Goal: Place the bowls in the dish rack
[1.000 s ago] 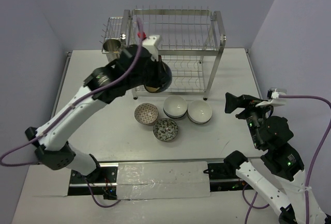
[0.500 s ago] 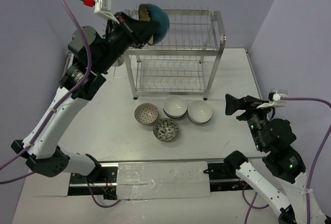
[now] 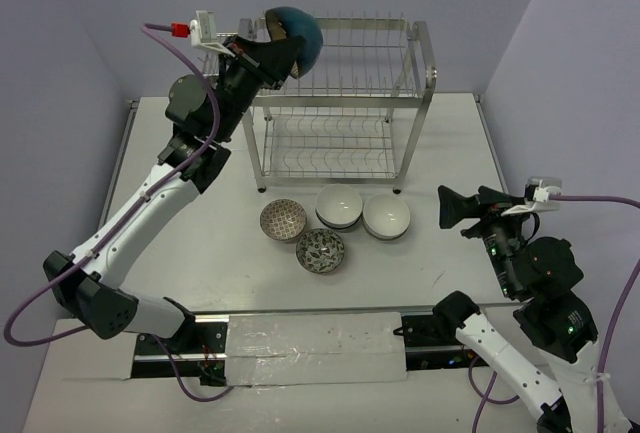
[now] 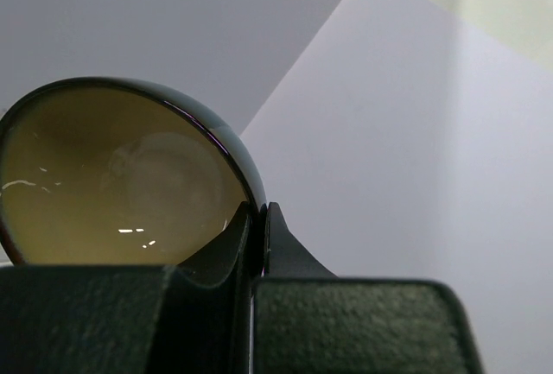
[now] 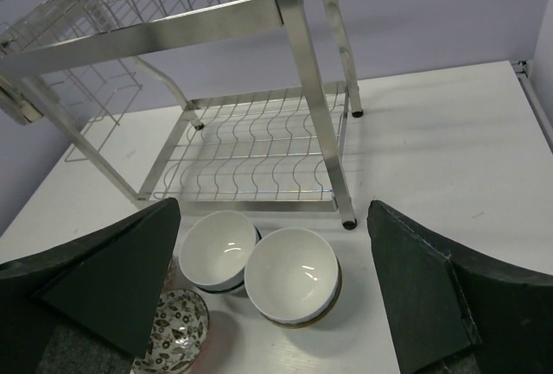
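Note:
My left gripper (image 3: pixel 283 50) is shut on the rim of the teal bowl (image 3: pixel 298 29), holding it on edge above the left end of the dish rack's (image 3: pixel 340 88) upper tier. In the left wrist view the fingers (image 4: pixel 285 249) pinch the rim, and the brown inside of the teal bowl (image 4: pixel 112 180) fills the left. Two white bowls (image 3: pixel 339 205) (image 3: pixel 386 217) and two patterned bowls (image 3: pixel 283 219) (image 3: pixel 320 250) sit on the table before the rack. My right gripper (image 3: pixel 452 207) hovers open to their right. The right wrist view shows the right gripper (image 5: pixel 272 210) with the white bowls (image 5: pixel 218 249) (image 5: pixel 292 275) beneath.
The rack's lower tier (image 5: pixel 251 145) holds nothing. Its small side basket (image 5: pixel 91 102) hangs at the left end. Lilac walls close in behind the rack and on both sides. A taped strip (image 3: pixel 315 348) runs between the arm bases at the near edge.
The left arm has lifted the teal bowl from in front of the lower tier up to the rack's top left, then tipped it over the upper tier. The right arm has barely moved.

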Controlling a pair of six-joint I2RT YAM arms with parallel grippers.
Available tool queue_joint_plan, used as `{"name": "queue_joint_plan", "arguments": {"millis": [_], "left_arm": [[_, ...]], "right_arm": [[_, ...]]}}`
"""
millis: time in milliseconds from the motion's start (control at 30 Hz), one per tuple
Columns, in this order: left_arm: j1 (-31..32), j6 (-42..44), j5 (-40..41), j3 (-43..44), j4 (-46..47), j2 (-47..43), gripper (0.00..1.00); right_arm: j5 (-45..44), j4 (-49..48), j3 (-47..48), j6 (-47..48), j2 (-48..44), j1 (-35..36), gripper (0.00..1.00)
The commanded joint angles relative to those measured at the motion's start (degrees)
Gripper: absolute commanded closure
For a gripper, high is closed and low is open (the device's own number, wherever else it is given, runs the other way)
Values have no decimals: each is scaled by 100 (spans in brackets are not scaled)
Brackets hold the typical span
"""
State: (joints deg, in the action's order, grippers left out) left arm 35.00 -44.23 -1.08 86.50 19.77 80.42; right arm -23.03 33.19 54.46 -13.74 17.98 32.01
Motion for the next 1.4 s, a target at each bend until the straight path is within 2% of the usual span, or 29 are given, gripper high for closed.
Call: {"name": "queue_joint_plan", "arguments": {"millis": [0,267,633,1067,1367], "left_arm": [[-64,46,212,-36,1776,-290,100],[-169,11,1030,-871,2786,-317,100],[-134,186,1760,-1373,3928,-53,100],[296,634,2313,-1082,4562,659,100],[393,653,2789,-1828,4975,554,100]], "right_arm": [[123,21,171,187,-40,42,4],[202,38,188,433,13,42,4],[343,249,258,582,48,42,4],[351,390,285,873,-101,86,4],[272,416,206,996,-198,411,3]]}}
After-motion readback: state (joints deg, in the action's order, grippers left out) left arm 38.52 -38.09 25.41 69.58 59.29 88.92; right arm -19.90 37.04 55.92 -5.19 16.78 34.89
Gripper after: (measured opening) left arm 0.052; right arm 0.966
